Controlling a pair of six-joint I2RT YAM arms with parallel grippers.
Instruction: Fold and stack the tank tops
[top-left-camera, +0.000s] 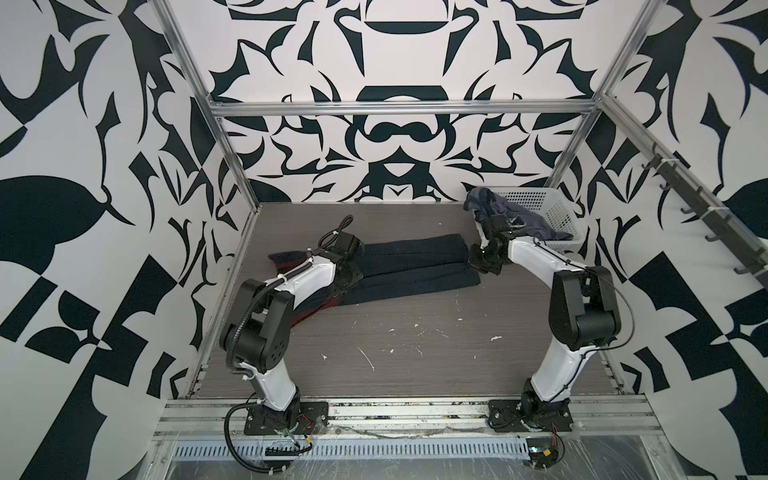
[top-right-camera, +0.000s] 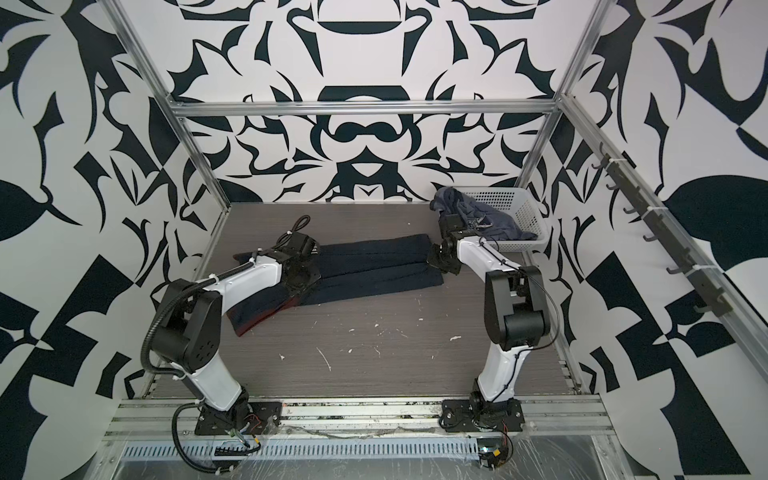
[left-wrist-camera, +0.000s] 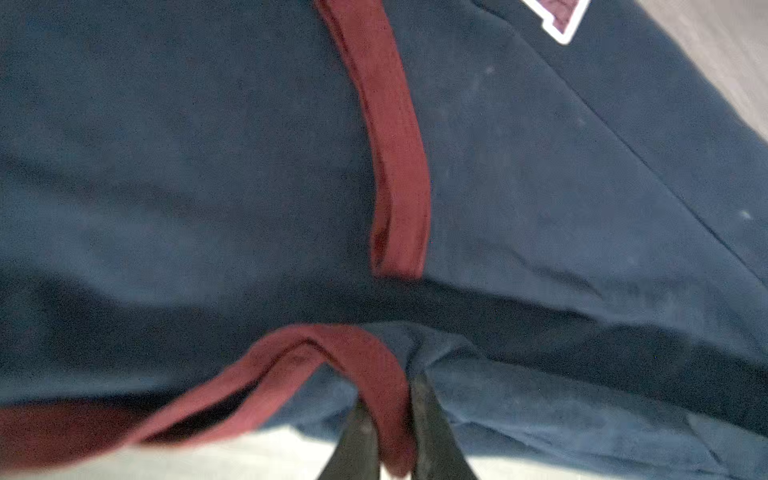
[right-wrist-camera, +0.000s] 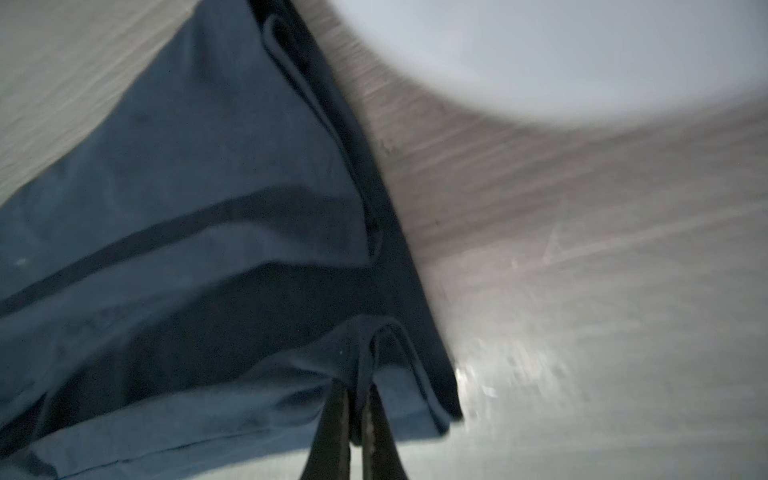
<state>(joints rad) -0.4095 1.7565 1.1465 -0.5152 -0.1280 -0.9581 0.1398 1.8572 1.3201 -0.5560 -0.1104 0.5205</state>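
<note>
- Left wrist: left gripper (left-wrist-camera: 392, 436) pinches navy tank top (left-wrist-camera: 208, 166) by dark-red trim (left-wrist-camera: 374, 365) caught between its fingers; narrow hold may slip.
- Right wrist: right gripper (right-wrist-camera: 356, 432) clamped on the same top's hemmed edge; uneven pull could spill folds.
- Top views: slate-blue tank top (top-left-camera: 513, 212) draped over white basket (top-left-camera: 561, 216), just behind right fingers; may snag.

Walls (top-left-camera: 395, 137) in bold black-and-white swirling shapes enclose a grey wood-grain worktop (top-left-camera: 415, 353), flecked with white marks that may be paint or scuffs. An aluminium frame (top-left-camera: 399, 109) edges the cell, and a rail of dark hooks (top-left-camera: 702, 205) lines the right wall.
</note>
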